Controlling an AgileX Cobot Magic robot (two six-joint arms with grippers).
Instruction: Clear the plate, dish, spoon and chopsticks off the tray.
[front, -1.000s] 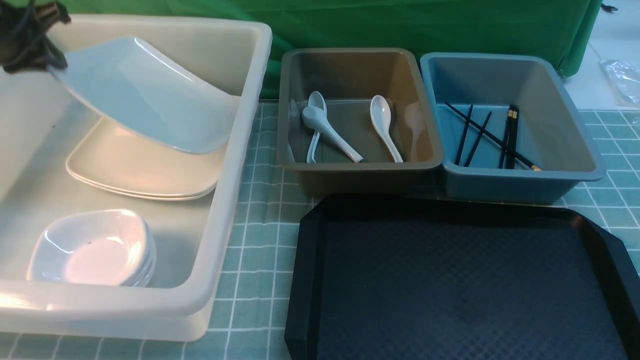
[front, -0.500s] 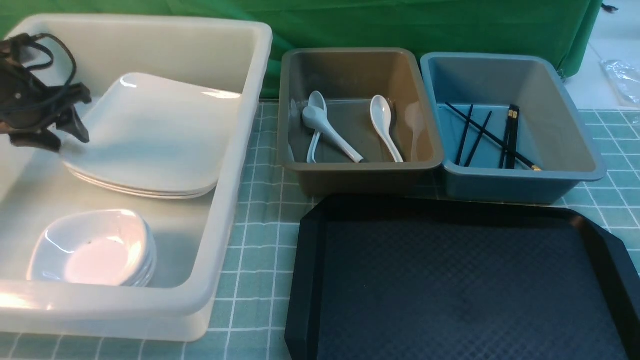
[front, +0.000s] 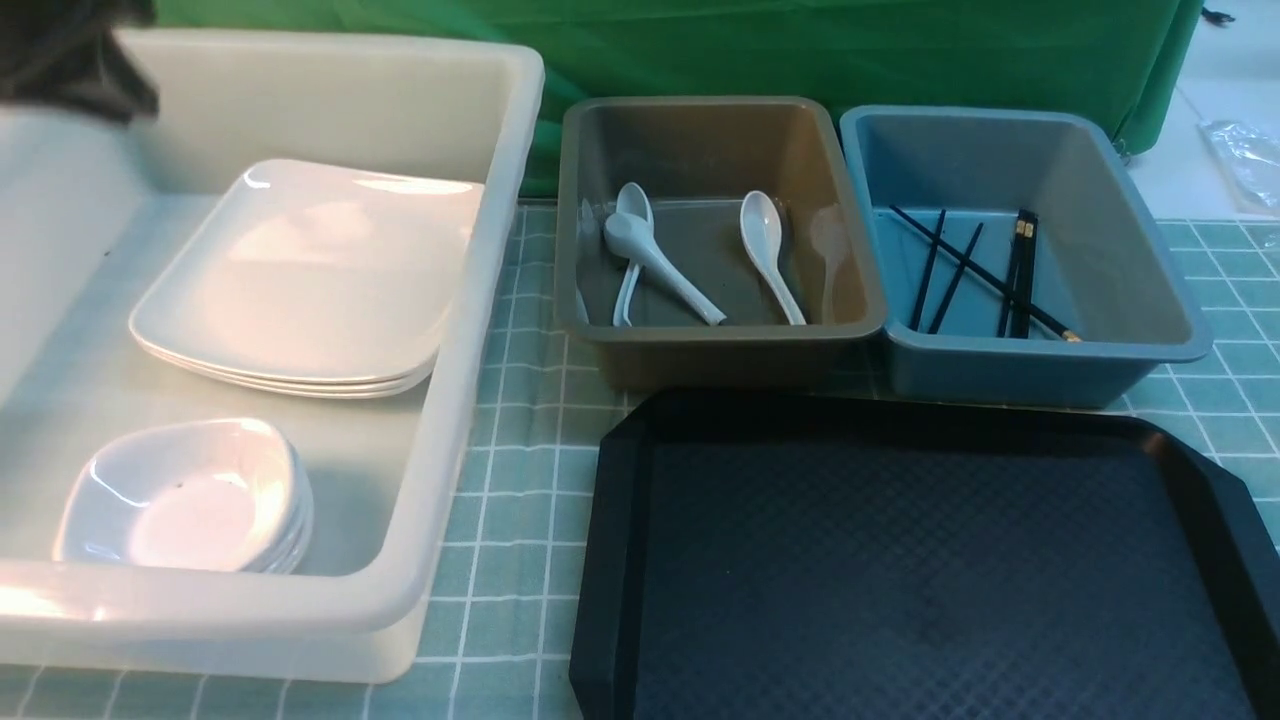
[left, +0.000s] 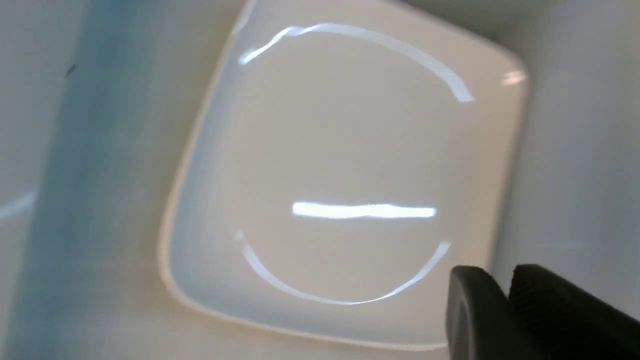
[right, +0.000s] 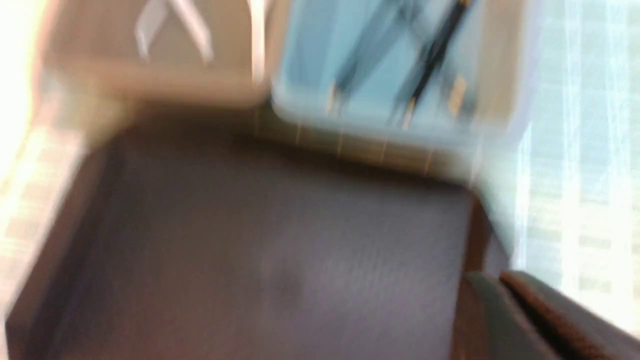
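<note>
Front view, far left first: the left gripper, blurred, hangs above the big white tub, its fingers pressed together in its own wrist view with nothing between them. Below it in the tub, the plate appears to be the top one of a stack; should that gripper dip or swing low, it could catch the rim and slide the glossy pile askew, smooth glaze offering little grip. Nearer the robot in the same tub, the dishes sit nested beside the plates, and a skidding plate might knock them. Right of the tub, the spoons lie loose in the brown bin; a bump to its wall could set them rolling. Farther right of the tub, past the brown bin, the chopsticks lie crossed in the blue bin and would shift just as easily. The tray, right of the tub and in front of both bins, is bare where it shows, so clearing looks finished; the right gripper, closed on nothing, could scrape the tray's rim if lowered carelessly. Green checked cloth covers the surface between tub and tray, and a green curtain hangs behind the bins.
</note>
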